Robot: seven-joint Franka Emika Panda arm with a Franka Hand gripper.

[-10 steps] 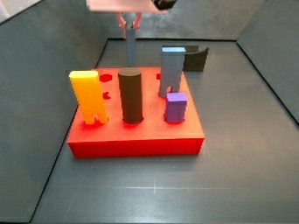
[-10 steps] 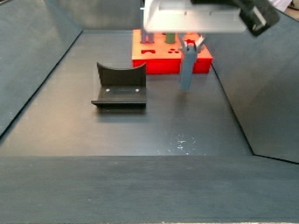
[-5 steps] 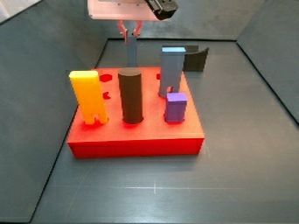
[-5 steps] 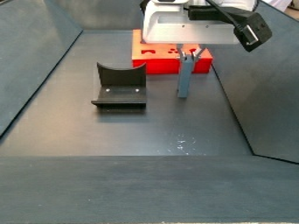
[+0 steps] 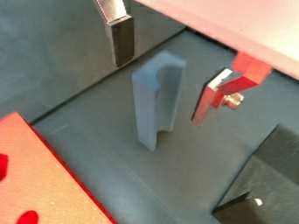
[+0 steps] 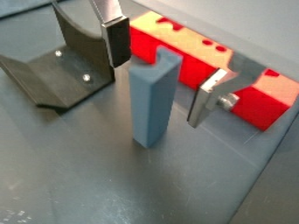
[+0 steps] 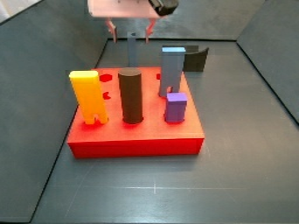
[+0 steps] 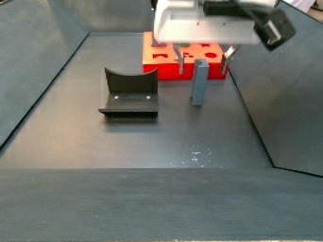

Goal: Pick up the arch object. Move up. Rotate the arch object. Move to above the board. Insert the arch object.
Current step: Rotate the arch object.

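The arch object [image 8: 199, 83], a slim grey-blue piece, stands upright on the dark floor just in front of the red board [image 8: 159, 62]. It shows in both wrist views [image 5: 158, 101] [image 6: 152, 101]. My gripper [image 8: 202, 54] is over it and open. The fingers [image 5: 121, 39] [image 6: 211, 96] stand on either side of the arch's top, with a gap on each side. The board [image 7: 135, 140] also shows in both wrist views [image 5: 47, 179] [image 6: 263, 96]. In the side view from the board's far side, my gripper [image 7: 129, 33] is behind the board.
On the board stand a yellow peg [image 7: 87, 96], a dark brown cylinder [image 7: 131, 96], a thick blue-grey block [image 7: 172, 70] and a small purple block [image 7: 176, 107]. The dark fixture [image 8: 127, 93] sits on the floor beside the arch. Grey walls enclose the floor.
The gripper came down with the arch held between its fingers. The fingers have since spread apart, and the arch stands free on the floor.
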